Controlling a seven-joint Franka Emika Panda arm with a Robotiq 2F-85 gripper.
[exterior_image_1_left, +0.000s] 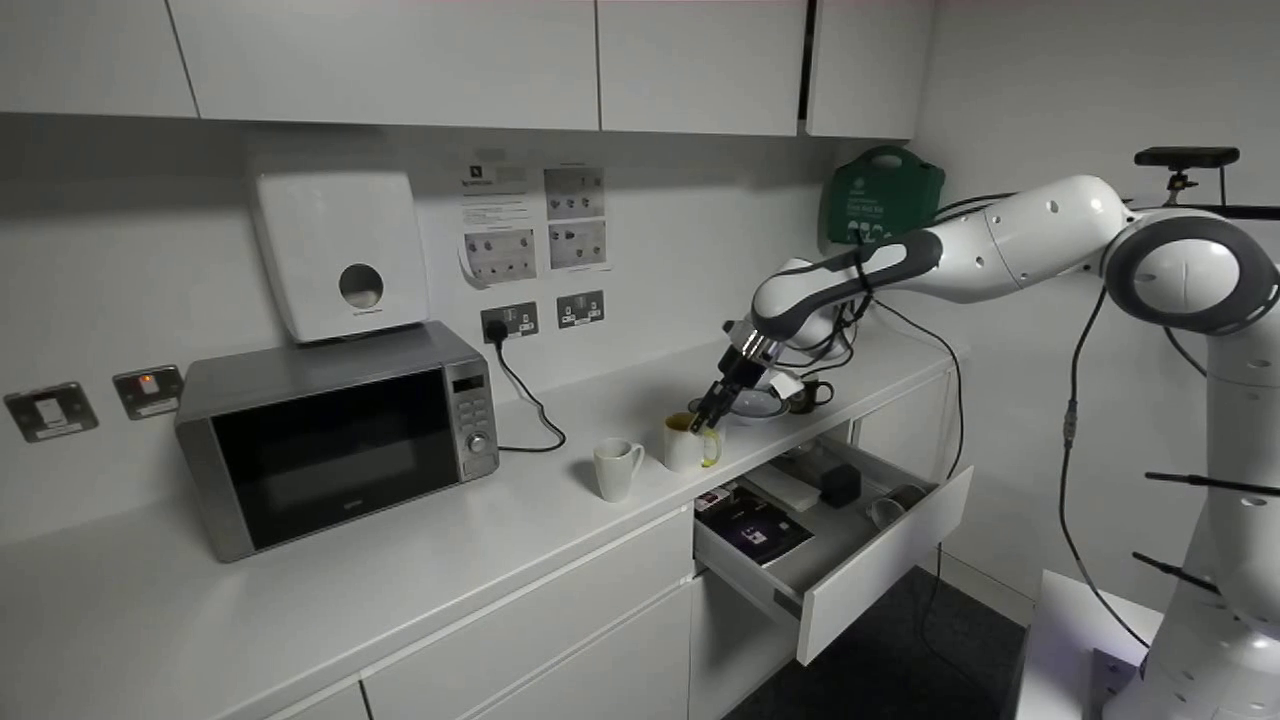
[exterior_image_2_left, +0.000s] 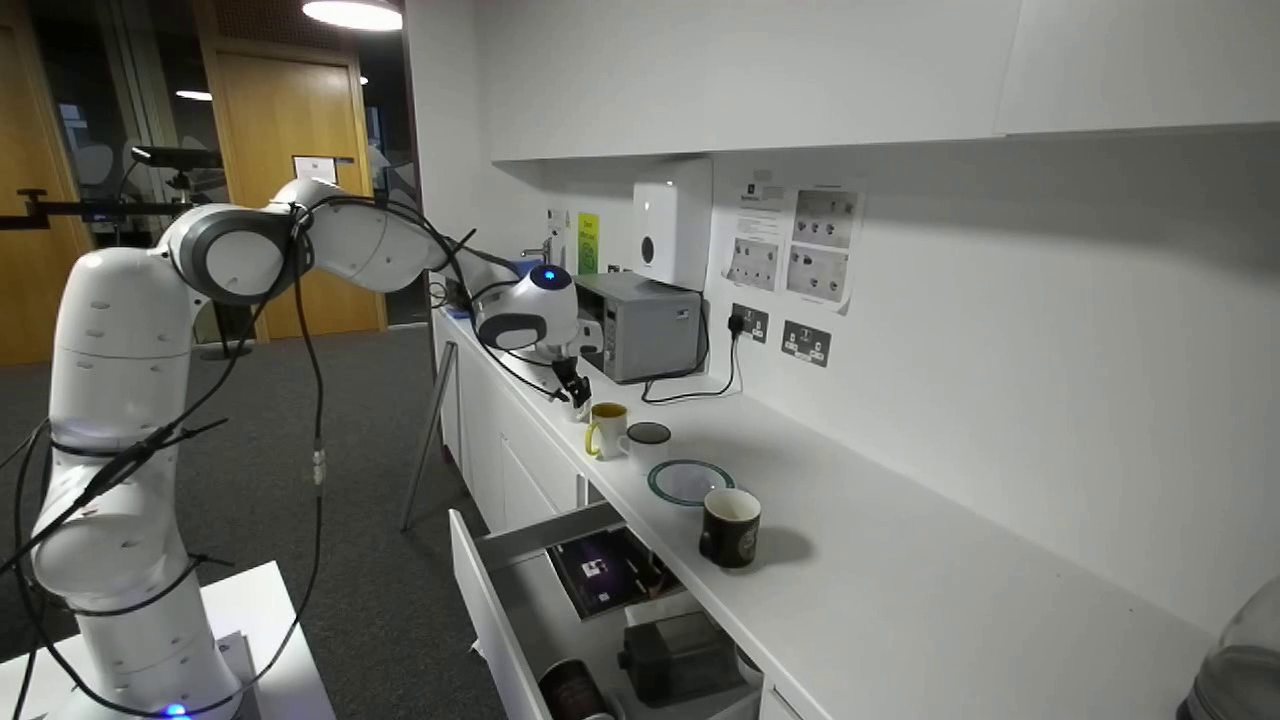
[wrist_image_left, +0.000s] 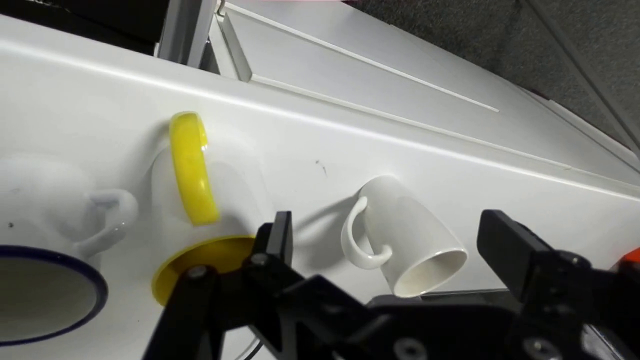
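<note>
Claw (wrist_image_left: 387, 240) is parted and empty; white mug (wrist_image_left: 407, 230) ahead, yellow-handled mug (wrist_image_left: 225, 195) alongside, both on bench (wrist_image_left: 310, 150), neither yet grasped.

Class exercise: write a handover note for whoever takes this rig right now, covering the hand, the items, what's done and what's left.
Hand: open, empty; in the wrist view the plain white mug shows between its fingers. Contact with the yellow-handled mug: cannot tell.
Things: both mugs stand upright on the counter, as do the blue-rimmed mug and black mug; the green-rimmed dish lies between those last two.
Done: drawer is open.
Left: no mug gripped or lifted yet.
</note>
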